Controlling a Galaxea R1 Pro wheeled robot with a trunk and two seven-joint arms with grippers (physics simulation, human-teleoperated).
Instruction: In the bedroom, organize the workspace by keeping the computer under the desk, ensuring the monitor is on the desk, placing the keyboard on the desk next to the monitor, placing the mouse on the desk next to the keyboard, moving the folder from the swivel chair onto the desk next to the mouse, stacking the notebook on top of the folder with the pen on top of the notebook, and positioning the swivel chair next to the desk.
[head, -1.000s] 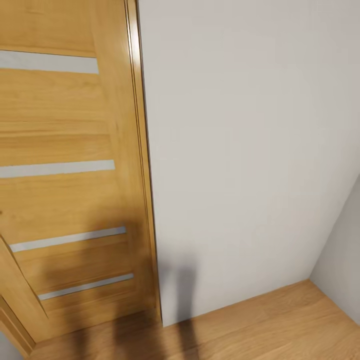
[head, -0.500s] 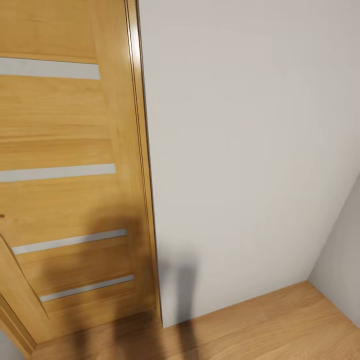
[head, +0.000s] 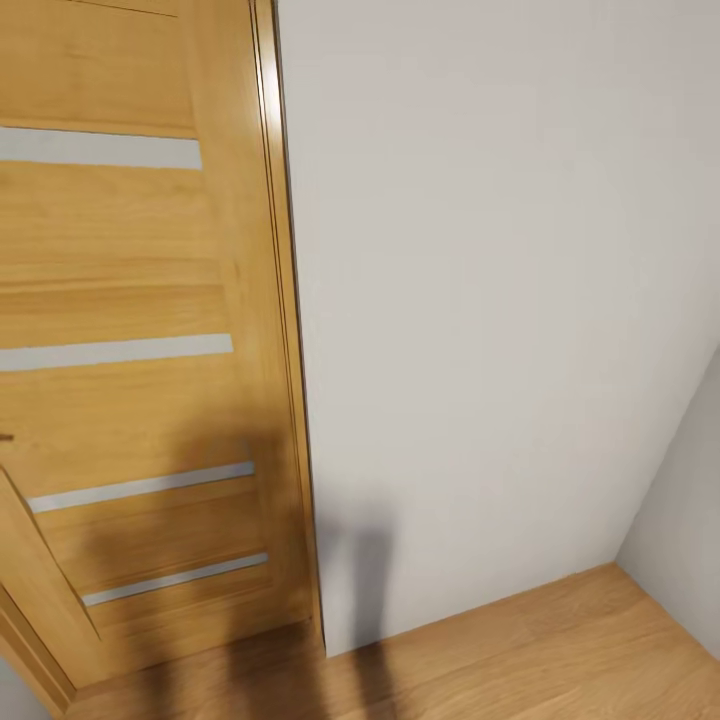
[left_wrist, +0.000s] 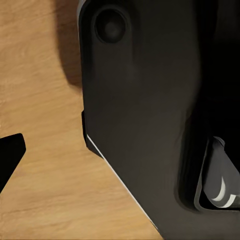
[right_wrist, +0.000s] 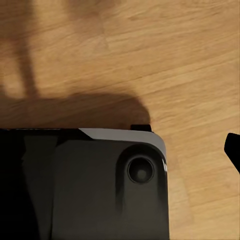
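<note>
The bedroom's oak door (head: 130, 380), crossed by four frosted strips, fills the nine o'clock side; a pale grey wall (head: 500, 300) runs from twelve to three; oak plank floor (head: 520, 660) lies at five.

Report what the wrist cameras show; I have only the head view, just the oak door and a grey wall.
Observer: Left wrist view looks down on oak plank floor, beside a black panel.
Operator: Give me the right wrist.
Observer: Same floor, with a broad shadow along a dark panel bearing a round recess.
Operator: State the claws.
Observer: A dark tip in the left view, another tip in the right; open or shut cannot be told.
</note>
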